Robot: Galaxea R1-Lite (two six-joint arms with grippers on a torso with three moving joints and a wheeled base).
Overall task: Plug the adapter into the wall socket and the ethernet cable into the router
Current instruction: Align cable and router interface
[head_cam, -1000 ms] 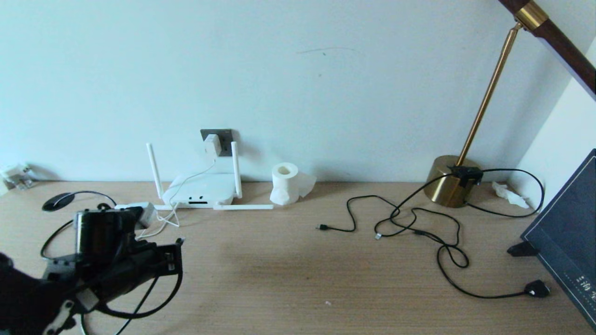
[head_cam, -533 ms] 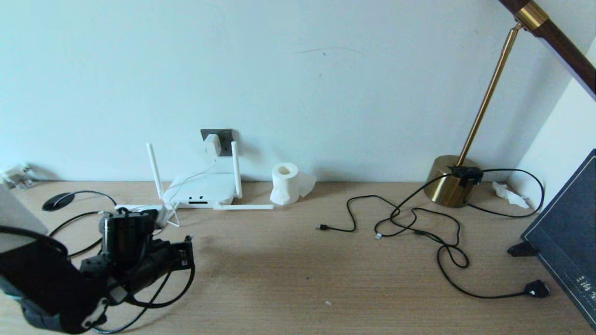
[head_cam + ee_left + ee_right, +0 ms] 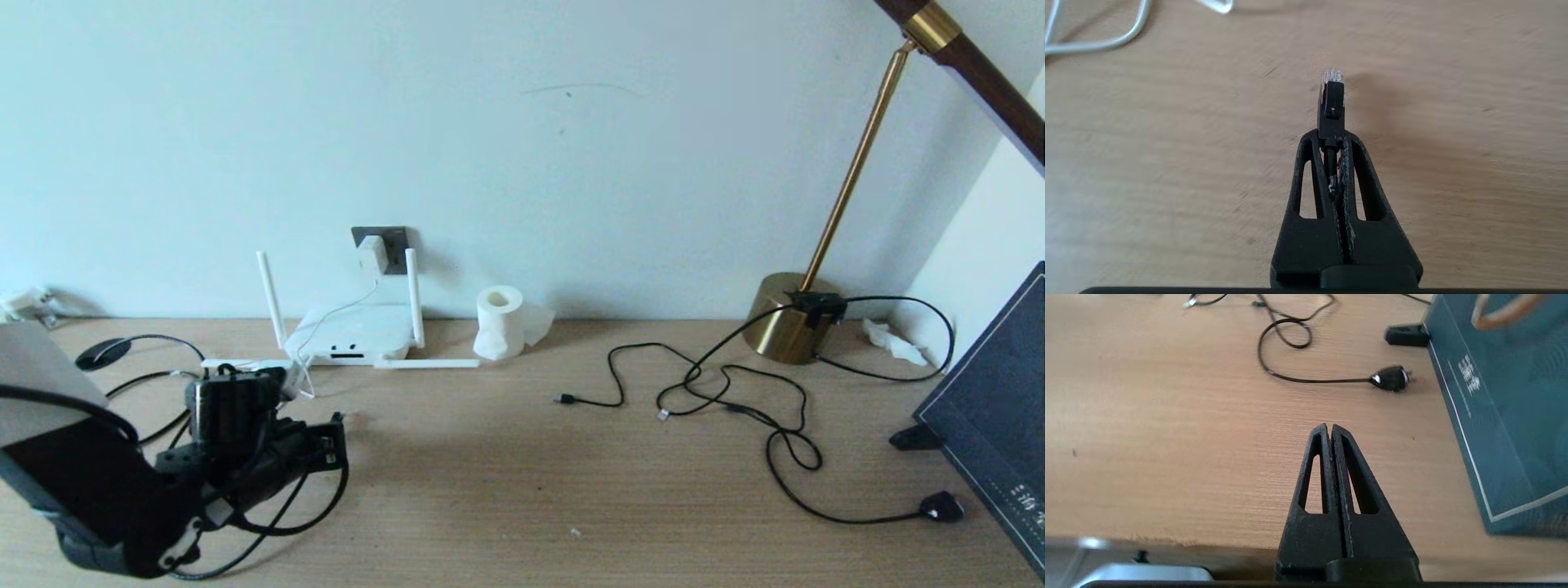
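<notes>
The white adapter sits in the dark grey wall socket, and its thin white cord hangs down over the router. The router lies flat below the socket with its port face toward me; two antennas stand up and two lie on the desk. My left gripper hovers over the desk in front and to the left of the router. It is shut on the ethernet cable just behind the black boot, and the clear plug tip sticks out past the fingertips. My right gripper is shut and holds nothing, low over the near right desk.
A tissue roll stands to the right of the router. Thin black cables sprawl across the right half, ending in a chunky black plug. A brass lamp base and a dark blue bag stand at the right.
My left arm has carried the ethernet plug to the right and a little farther from me, closer to the router. The cable loop trails along with it.
</notes>
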